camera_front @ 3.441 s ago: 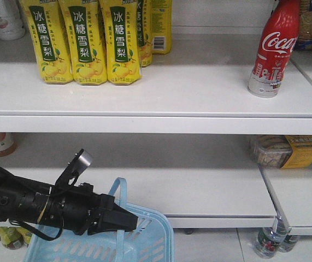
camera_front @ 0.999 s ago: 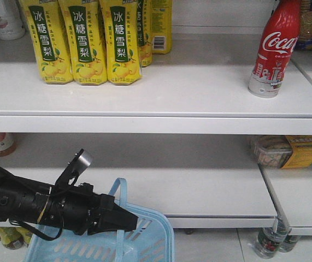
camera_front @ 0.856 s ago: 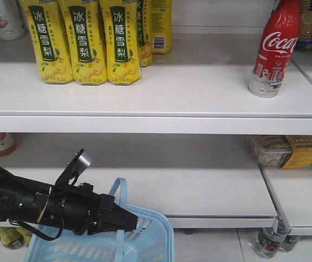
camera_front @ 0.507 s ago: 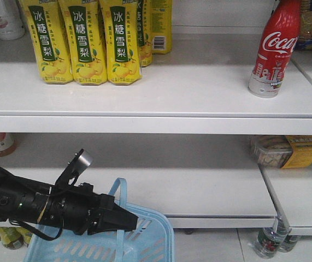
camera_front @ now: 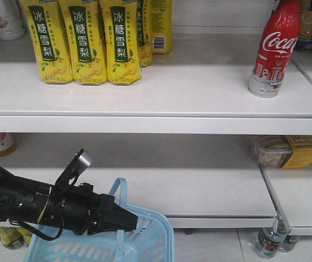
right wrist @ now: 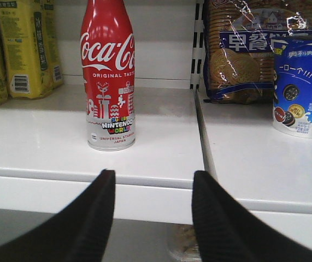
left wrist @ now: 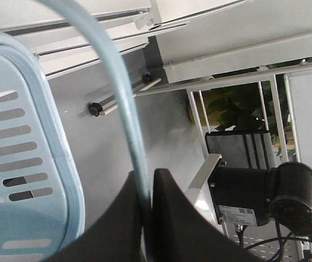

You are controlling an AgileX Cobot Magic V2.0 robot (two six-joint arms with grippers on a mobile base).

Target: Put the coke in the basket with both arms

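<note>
White shelf (camera_front: pixel 188 93) holds the coke (camera_front: pixel 273 49); left gripper (left wrist: pixel 147 174) seemingly pinches basket handle (left wrist: pixel 118 93).

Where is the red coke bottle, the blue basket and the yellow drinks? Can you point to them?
coke bottle (right wrist: pixel 107 76): right wrist view, on its red middle.
basket (camera_front: pixel 84 252): front view, on its slotted side wall.
yellow drinks (camera_front: pixel 84 41): front view, on the middle one's green label.

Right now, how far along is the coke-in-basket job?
Done: left end effector is shut on the basket handle. In hand: right end effector is open, facing the coke but not touching it. Left: grasp the coke standing on the shelf, then put it in the basket.
</note>
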